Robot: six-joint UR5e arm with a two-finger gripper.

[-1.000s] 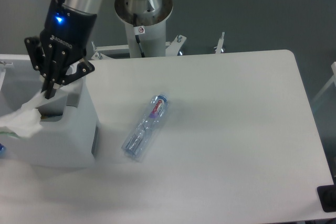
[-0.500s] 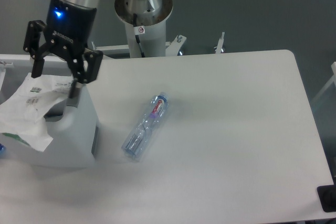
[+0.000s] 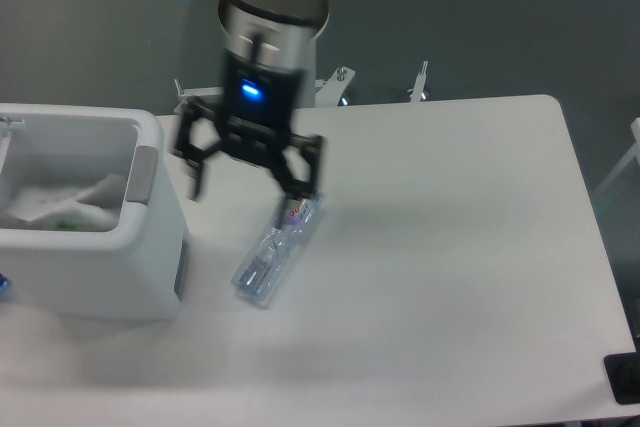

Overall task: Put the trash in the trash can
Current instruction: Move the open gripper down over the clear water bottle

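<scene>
The clear plastic bottle [image 3: 272, 253] with a red-and-blue label lies on its side on the white table [image 3: 450, 247], right of the trash can. The thin plastic bag [image 3: 60, 202] rests crumpled inside the white boxy trash can [image 3: 95, 277] at the left. My gripper [image 3: 250, 187] hangs open above the table, between the can and the bottle's cap end, its fingers spread wide with nothing between them. Its right finger [image 3: 303, 175] partly covers the bottle's upper end. The gripper looks motion-blurred.
The arm's round base [image 3: 275, 22] stands at the back edge of the table, with metal brackets [image 3: 420, 82] behind. A small blue object [image 3: 3, 285] peeks in at the left edge. A dark object [image 3: 625, 379] sits at the bottom right corner.
The bag has dropped from above the can's rim down into the can. My open gripper has swung right from over the can to above the bottle's upper end.
</scene>
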